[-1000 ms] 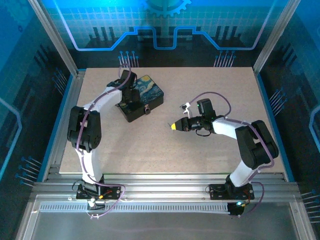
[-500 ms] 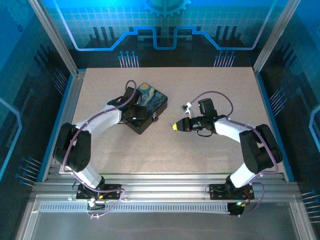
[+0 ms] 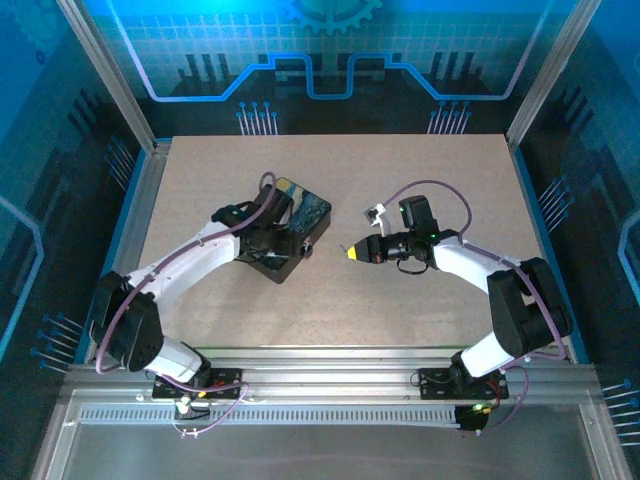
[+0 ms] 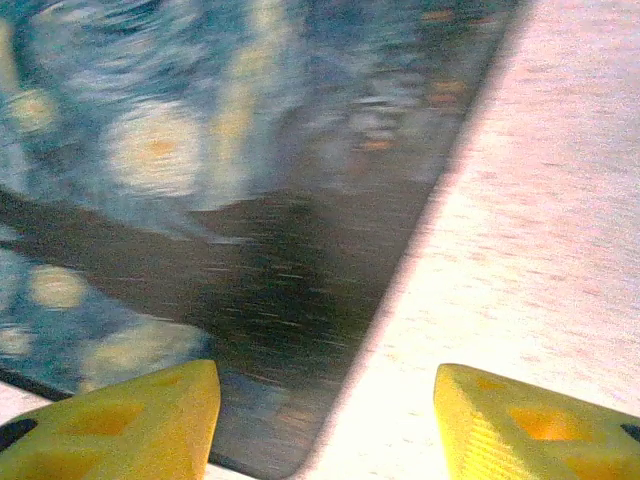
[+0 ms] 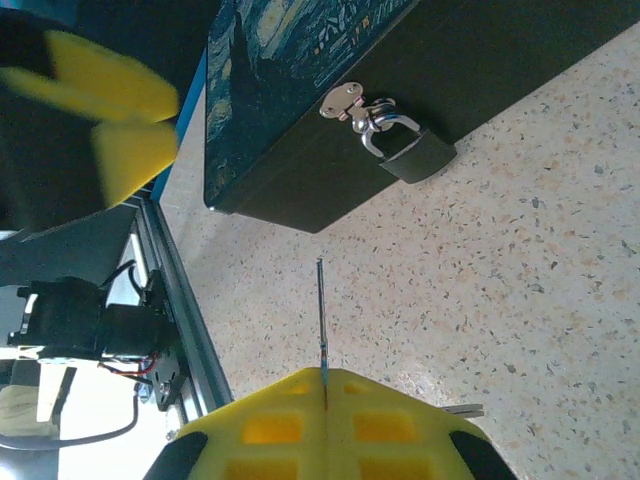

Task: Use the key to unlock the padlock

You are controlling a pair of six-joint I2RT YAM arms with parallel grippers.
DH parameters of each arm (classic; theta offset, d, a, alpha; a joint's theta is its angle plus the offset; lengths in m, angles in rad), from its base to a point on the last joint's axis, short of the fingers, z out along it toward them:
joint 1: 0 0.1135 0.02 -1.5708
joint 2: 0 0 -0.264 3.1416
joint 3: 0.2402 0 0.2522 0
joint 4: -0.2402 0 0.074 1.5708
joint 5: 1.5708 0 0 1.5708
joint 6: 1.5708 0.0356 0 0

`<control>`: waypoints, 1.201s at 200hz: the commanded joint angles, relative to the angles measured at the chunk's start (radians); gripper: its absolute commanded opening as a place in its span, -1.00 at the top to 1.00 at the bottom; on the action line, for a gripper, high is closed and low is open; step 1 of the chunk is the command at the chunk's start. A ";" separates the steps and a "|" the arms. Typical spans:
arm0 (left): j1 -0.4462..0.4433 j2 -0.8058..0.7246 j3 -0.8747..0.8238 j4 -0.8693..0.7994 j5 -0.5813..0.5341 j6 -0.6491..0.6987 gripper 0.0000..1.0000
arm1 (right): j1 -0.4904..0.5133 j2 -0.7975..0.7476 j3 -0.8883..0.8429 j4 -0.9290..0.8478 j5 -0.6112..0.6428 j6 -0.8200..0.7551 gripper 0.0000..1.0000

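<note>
left arm: reaches in from the near left corner of the bench (image 3: pixel 420 170), forearm angled toward the middle
left fingers (image 3: pixel 272 242): moving quickly over the near-left part of the box, spread a fair way apart with nothing pinched between them. On the left wrist cam one yellow tip sits above the lid, the other above bare bench, and the box edge runs through the gap. Can't tell if either one actually touches the box
box (image 3: pixel 302 208): black with a blue-yellow swirly painted lid, closed, sitting skewed on the bench a bit left of centre
hasp (image 5: pixel 345 100): small silvery clasp on the box's front wall
padlock (image 5: pixel 418 158): tiny dark one, shackle hooked through the hasp, hanging on the side facing the right arm
key (image 5: pixel 321 310): thin silvery blade poking out toward the box, tip near the padlock but clearly short of it
right fingers (image 3: pixel 351 254): squeezed together on the key, just right of the box, above the bench
</note>
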 commanded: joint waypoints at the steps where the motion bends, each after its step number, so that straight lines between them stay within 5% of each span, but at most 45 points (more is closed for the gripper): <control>1: -0.096 -0.014 0.017 -0.063 0.060 -0.082 -0.18 | -0.004 -0.018 0.000 -0.015 0.004 -0.018 1.00; 27: -0.154 0.055 -0.032 -0.002 0.146 -0.125 -0.17 | -0.012 -0.004 0.000 -0.009 0.001 -0.018 1.00; 67: -0.102 0.076 -0.095 0.019 0.028 -0.130 -0.20 | -0.018 -0.012 -0.004 -0.022 -0.006 -0.029 1.00; 156: 0.246 -0.019 -0.192 0.136 -0.146 -0.056 -0.23 | -0.020 0.010 -0.017 0.017 -0.016 -0.007 0.99; 240: 0.127 0.168 -0.141 0.208 -0.248 -0.158 -0.33 | -0.021 0.007 -0.020 0.011 -0.013 -0.014 0.99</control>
